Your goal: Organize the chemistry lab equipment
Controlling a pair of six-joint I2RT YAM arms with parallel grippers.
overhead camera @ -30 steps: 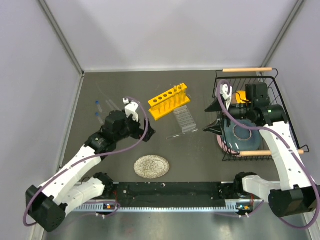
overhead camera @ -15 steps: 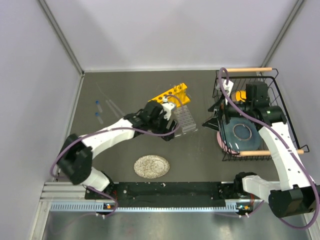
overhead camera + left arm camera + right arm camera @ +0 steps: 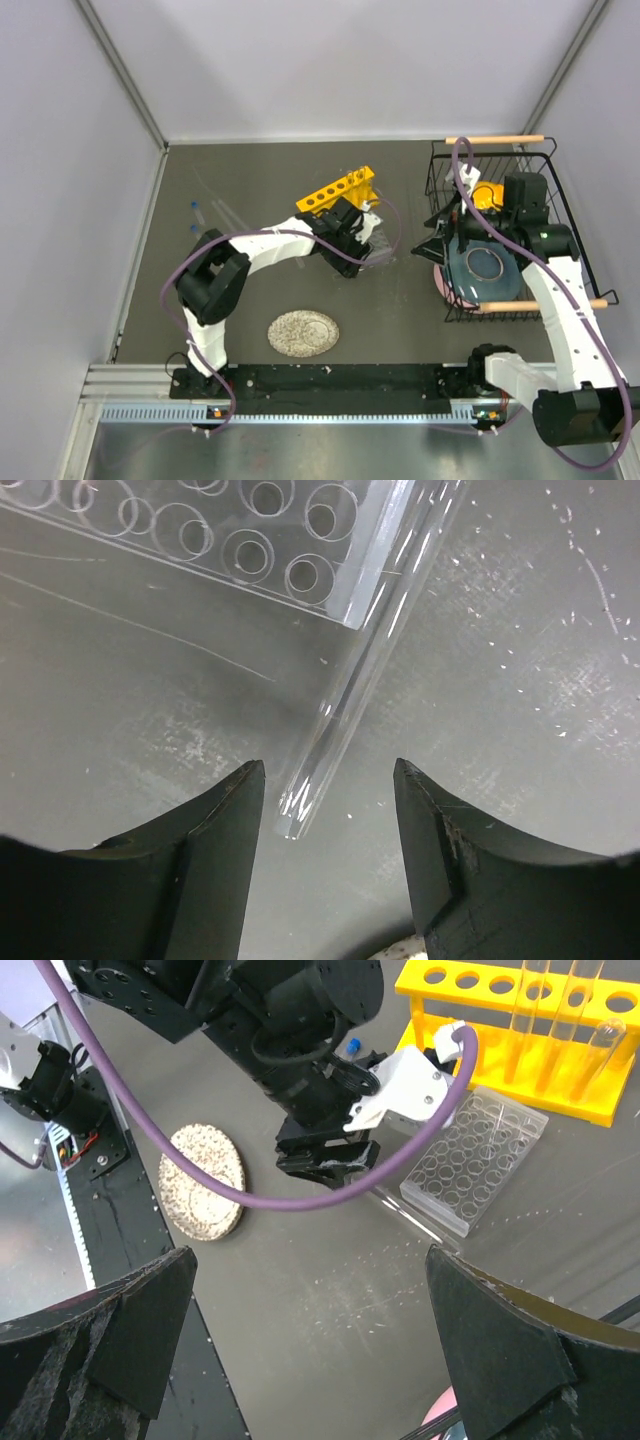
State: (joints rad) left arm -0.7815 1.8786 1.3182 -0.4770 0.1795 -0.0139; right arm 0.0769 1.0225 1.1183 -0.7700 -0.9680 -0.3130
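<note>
Fingers (image 3: 200, 860) of the half-open left end effector (image 3: 327, 775) are straddling, not touching, a thin clear glass tube (image 3: 365, 675); right end effector (image 3: 310, 1260) is gaping wide, empty

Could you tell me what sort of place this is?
Probably a robot test cell staged as a chemistry bench: the table holds a yellow test-tube rack, a clear gridded rack and a loose glass tube.

**Tube and racks running past the frame edges**

From above, the left hand (image 3: 356, 262) is covering part of the glass tube (image 3: 372, 650) and the clear gridded rack (image 3: 240, 550). In the left wrist view both are running off the top edge. The fingers (image 3: 110, 1350) of the right hand (image 3: 310, 1255) are showing sharp. The yellow rack (image 3: 575, 1108) is getting cropped, and the blue-capped vials (image 3: 196, 208) are reading as specks.
</note>
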